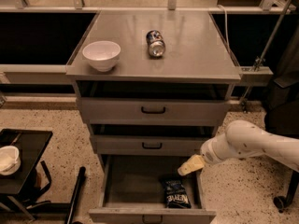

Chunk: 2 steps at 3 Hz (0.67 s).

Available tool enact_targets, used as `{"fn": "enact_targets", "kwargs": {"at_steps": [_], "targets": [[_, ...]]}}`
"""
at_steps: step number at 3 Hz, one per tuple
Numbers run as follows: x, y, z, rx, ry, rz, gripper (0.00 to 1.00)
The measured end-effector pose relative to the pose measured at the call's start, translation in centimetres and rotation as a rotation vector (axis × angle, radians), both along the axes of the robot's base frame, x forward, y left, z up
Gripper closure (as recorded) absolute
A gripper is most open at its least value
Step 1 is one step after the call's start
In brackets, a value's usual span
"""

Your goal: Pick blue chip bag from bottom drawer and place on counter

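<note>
Although barely begun, stands thus: nothing placed yet on surface [196, 55] at upper centre; drawer [131, 181] open at lower centre; hand [190, 165] hovering by its right side, grip impossible to tell; bag [176, 193] lying inside, just below hand, untouched. Grasp, lift, placement left.

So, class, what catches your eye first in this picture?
The bulky white robot arm reaches in from the right, its pale gripper above the open grey metal bottom drawer. Inside, near the front, lies a dark navy-blue chip bag. On the grey counter sit a white bowl and a tipped blue soda can.
</note>
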<state>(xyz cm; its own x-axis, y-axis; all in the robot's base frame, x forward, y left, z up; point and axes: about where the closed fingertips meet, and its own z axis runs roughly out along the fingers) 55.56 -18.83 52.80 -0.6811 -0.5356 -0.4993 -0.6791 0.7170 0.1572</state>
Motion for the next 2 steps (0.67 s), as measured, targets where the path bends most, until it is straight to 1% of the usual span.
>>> {"fn": "enact_targets", "kwargs": {"at_steps": [1,2], "targets": [[-0.8,0.5,-7.1,0.046,0.153,0.053,0.00],[-1.7,1.1,-11.8,0.070,0.266,0.091,0.00]]}}
